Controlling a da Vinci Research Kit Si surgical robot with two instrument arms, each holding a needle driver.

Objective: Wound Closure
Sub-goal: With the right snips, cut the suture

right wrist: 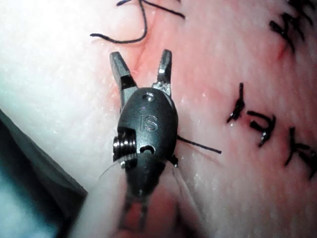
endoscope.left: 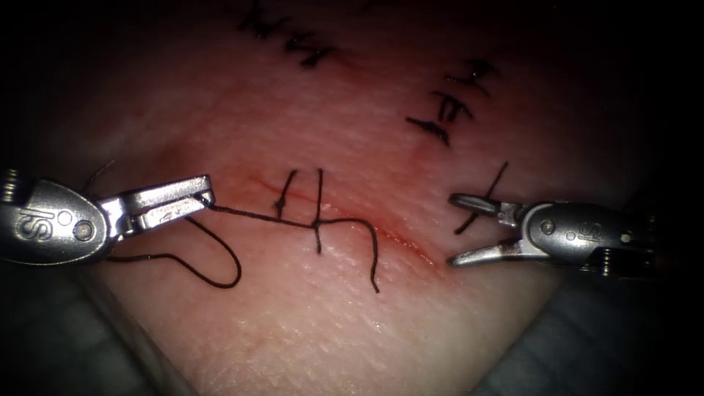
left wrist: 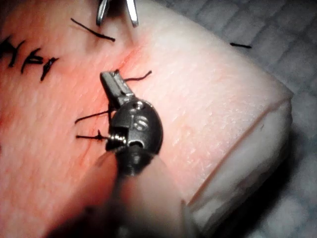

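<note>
My left steel needle driver (endoscope.left: 204, 192) clamps the limp dark thread (endoscope.left: 257, 214) over the pale pork tissue (endoscope.left: 323, 323), right steel needle driver (endoscope.left: 456, 229) gaping, holding nothing; thread looks slippery, likely best gripped near the knot.

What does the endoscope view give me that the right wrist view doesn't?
Endoscope view: the left tool, jaws shut on the thread that runs to the stitches across the cut, with a slack loop below it. Right wrist view: a close look along the shaft at a short cut end of thread. Both: the right tool, jaws open, holding nothing, over the tissue.
</note>
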